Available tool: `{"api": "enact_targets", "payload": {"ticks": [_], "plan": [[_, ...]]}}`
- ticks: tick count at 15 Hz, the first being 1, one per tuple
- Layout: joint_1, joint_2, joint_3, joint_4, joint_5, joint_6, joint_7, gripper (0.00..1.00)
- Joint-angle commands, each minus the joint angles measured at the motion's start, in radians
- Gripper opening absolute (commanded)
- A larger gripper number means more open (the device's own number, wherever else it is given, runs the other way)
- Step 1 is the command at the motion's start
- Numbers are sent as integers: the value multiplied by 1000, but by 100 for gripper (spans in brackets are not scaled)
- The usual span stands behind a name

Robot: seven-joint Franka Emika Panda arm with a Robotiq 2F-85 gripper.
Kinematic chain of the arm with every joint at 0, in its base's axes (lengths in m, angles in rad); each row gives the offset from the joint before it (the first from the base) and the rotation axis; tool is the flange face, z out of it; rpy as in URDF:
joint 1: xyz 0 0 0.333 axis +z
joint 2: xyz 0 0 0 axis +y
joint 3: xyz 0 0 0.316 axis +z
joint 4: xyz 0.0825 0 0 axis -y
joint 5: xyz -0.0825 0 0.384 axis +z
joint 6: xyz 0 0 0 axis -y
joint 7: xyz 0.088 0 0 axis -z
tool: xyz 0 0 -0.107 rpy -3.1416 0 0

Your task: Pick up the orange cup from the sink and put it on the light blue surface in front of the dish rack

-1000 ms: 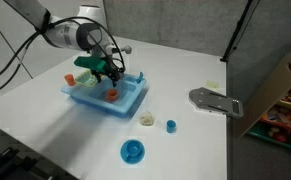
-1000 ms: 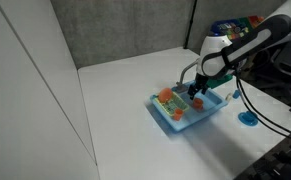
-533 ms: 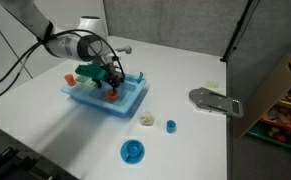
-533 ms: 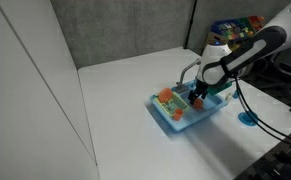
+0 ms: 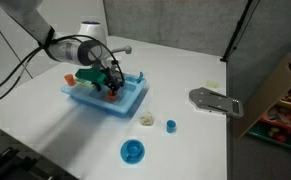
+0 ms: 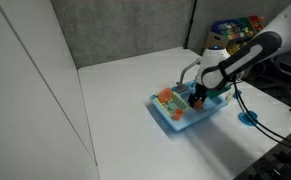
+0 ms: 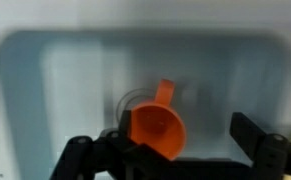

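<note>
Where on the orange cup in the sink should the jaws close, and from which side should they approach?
Grip the orange cup by its round wall, coming straight down. In the wrist view its mouth seems to face up in the sink, with the handle sticking out one side, so the gripper's open jaws should close across the body, clear of that handle.

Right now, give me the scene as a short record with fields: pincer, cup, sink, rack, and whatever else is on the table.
pincer: open, low in the sink, one finger on each side of the cup
cup: orange, in the sink, handle visible in the wrist view
sink: light blue, grey faucet on its rim
rack: green and orange pieces at one end of the sink
table: white; blue round dish, small blue piece, pale piece, grey flat object
</note>
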Motion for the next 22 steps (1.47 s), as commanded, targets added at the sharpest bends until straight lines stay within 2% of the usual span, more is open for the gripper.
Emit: {"api": "enact_targets", "payload": {"ticks": [1,9,16,17,18,22], "plan": [[-2,26,1,32,2,2,-25,100],[8,47,-3,62,1,-5,-16,97],[10,20,1,58,2,3,-17,100],[12,20,1,61,1,2,-16,84],[14,21,1,65,1,0,-17,73],[16,29,4,75,2,-5,-20,40]]}}
